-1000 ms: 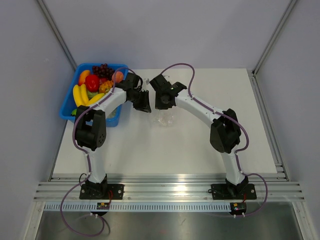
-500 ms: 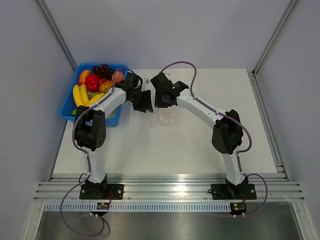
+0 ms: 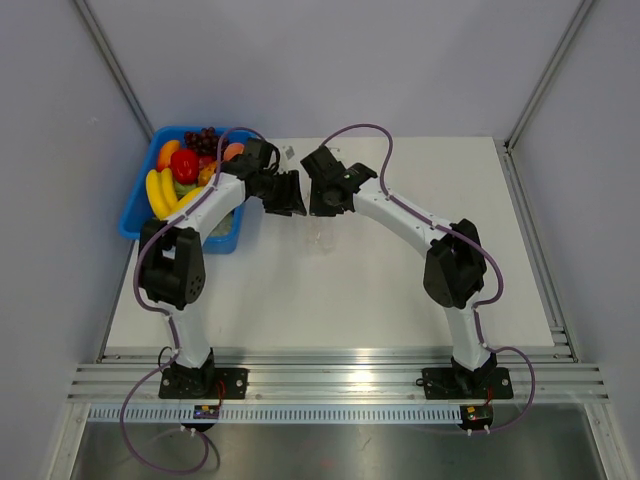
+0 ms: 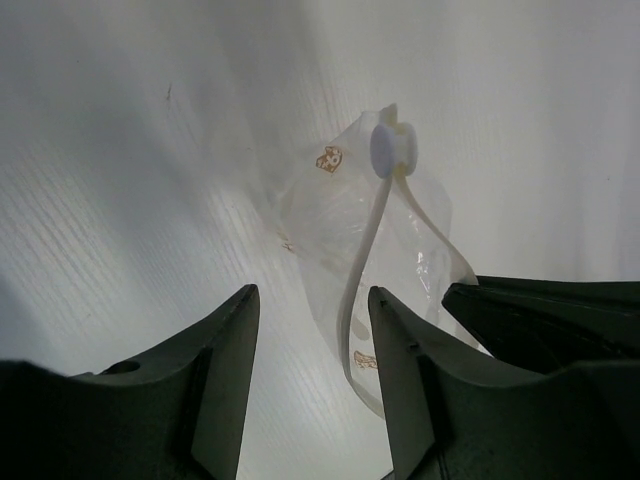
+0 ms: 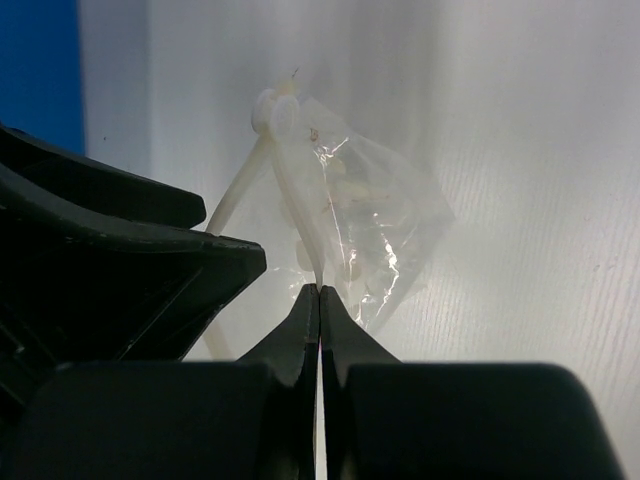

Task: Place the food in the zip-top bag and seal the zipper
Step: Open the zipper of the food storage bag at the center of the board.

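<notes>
Overhead, two robot arms are leaning in over the white table (image 3: pixel 400 300), both working on one see-through bag (image 3: pixel 321 236). The right pincer (image 5: pixel 318 290) is pressing its fingers tight together on the bag's mouth edge, pinching the pale zipper strip (image 4: pixel 362 255) a little way down from its white slider (image 4: pixel 392 148). Whether the pouch is hanging free or resting on the table is not showing clearly. The left pincer (image 4: pixel 312 300) is standing spread and gripping nothing, with the bag's loose lip lying just beyond its fingers.

The step in hand looks like the opening of the bag's mouth, and no filling is under way. The peach (image 3: pixel 232 152) is sitting in the blue bin (image 3: pixel 133 215) at the table's far left corner, half hidden behind the left arm and well apart from the bag.

The next move is probably calling for the free left pincer to swing back to the bin and pick out that one round fruit — not the bananas (image 3: pixel 158 190) or the grapes (image 3: pixel 205 135) — while the right one is keeping the mouth up.

The count: two arms, two pincers, one bag, one slider, one bin, one peach, one bunch of grapes and one cluster of bananas.
</notes>
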